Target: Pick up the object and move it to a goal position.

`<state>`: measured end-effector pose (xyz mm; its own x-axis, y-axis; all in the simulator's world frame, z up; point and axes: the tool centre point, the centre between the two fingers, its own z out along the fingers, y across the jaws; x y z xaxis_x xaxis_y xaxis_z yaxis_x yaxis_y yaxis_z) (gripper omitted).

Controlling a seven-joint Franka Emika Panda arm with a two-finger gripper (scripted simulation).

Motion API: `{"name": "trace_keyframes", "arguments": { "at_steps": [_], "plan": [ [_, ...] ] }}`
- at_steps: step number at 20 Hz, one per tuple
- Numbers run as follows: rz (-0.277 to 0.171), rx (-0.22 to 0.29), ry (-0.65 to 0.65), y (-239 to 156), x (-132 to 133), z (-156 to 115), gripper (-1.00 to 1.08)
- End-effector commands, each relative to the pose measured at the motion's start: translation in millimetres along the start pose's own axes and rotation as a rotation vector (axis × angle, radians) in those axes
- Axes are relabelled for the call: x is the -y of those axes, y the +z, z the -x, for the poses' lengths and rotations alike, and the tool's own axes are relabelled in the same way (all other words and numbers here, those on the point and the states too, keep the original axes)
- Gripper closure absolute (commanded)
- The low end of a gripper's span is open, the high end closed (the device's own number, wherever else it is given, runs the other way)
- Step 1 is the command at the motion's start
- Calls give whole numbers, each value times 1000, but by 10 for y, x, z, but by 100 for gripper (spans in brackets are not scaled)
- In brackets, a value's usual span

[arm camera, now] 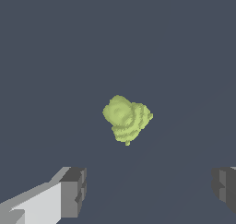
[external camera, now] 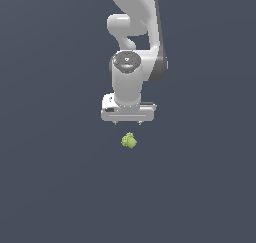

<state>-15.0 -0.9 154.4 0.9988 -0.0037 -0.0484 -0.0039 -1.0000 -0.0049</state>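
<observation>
Dark slate ground [external camera: 50, 187] fills my screen. My gripper [arm camera: 147, 188] is spread wide, holding nothing, with the yellow-green clump [arm camera: 126, 119] apart from both fingers [arm camera: 73, 191].

The exterior view looks down from high up and well back, facing the arm [external camera: 135, 47] head-on so that it reaches toward the camera over the plain dark desk [external camera: 45, 187], with the end effector [external camera: 128, 122] near the picture's middle. The wrist view sits on the arm close behind the fingertips [arm camera: 73, 191], facing down at the desk from much nearer, its two finger ends framing the edge of the picture. Both views share the yellow-green clump [external camera: 129, 141] [arm camera: 126, 119] and the patch of desk around it, small in the exterior view and large in the wrist view
</observation>
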Motion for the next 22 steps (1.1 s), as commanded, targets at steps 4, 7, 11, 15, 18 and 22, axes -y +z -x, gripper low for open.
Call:
{"name": "trace_keyframes", "arguments": {
  "at_steps": [4,7,11,15,18,22],
  "plan": [
    [2,-6,-5,-29,-13,-24,-92],
    [7,-21,-19,-103,-44,-79,-92],
    [10,-31,-38,-163,-68,-113,-92],
    [10,-30,-38,-160,-66,-110,-92],
    [9,-29,-23,-140,-60,-112,-92],
    [7,-31,16,-99,-50,-125,-92]
  ]
}}
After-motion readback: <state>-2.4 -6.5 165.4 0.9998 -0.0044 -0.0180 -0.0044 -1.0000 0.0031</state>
